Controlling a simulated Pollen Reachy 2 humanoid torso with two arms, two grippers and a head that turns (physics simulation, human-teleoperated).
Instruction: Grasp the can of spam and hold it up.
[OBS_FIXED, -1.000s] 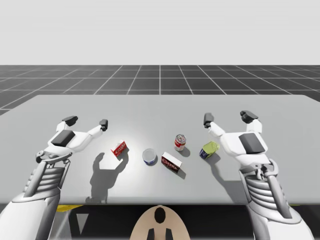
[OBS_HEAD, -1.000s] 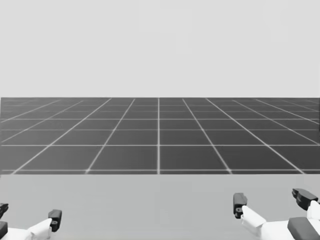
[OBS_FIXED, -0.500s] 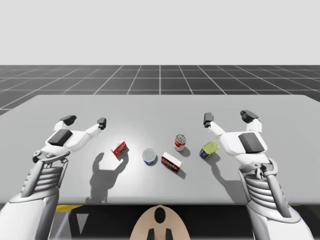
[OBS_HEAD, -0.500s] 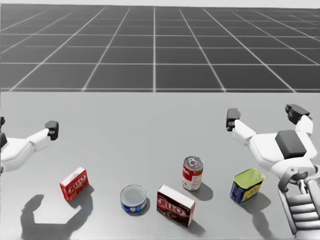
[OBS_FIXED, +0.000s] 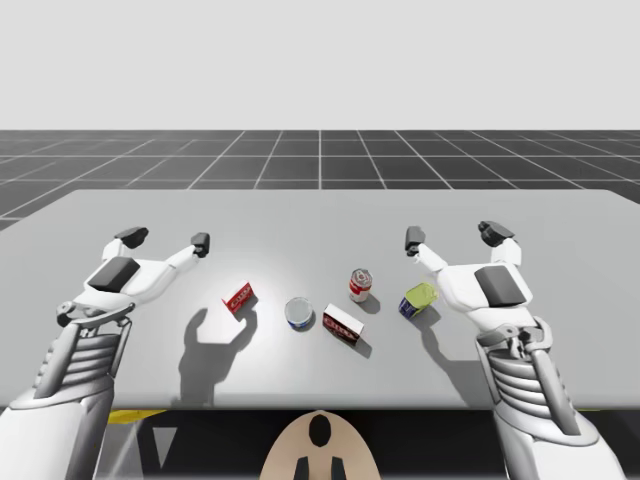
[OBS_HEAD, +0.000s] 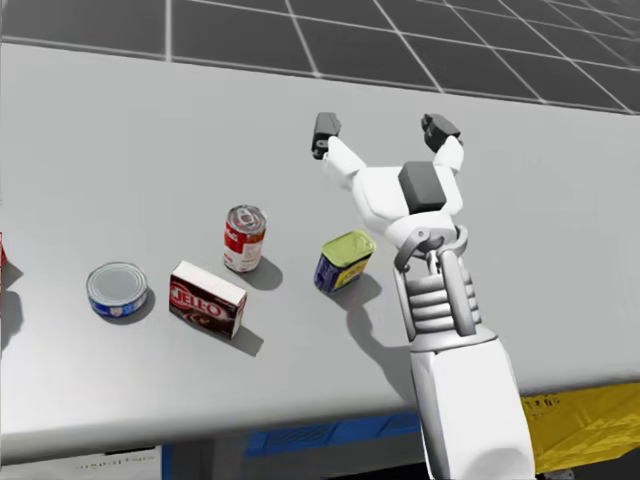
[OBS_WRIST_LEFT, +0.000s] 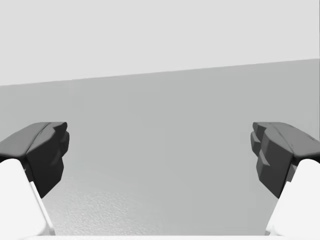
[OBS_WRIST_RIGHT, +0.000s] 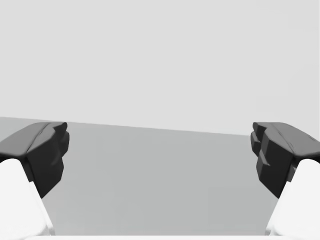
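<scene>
Right gripper (OBS_FIXED: 452, 237) is being held released, fingers wide apart, over the worktop (OBS_FIXED: 320, 215) at centre right of the high view. The left gripper (OBS_FIXED: 165, 241) is being held likewise at centre left. The blue rectangular can (OBS_FIXED: 419, 299), yellow-green on top, is standing just lower left of the right palm, untouched. It is being judged rigid, smooth and fairly heavy, so its flat opposite sides are being favoured for the grasp. It is sealed, its contents hidden.

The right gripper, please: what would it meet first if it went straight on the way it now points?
Probably nothing: ahead of my right gripper lies bare table up to its far edge. The yellow-topped can sits back by its wrist.
</scene>
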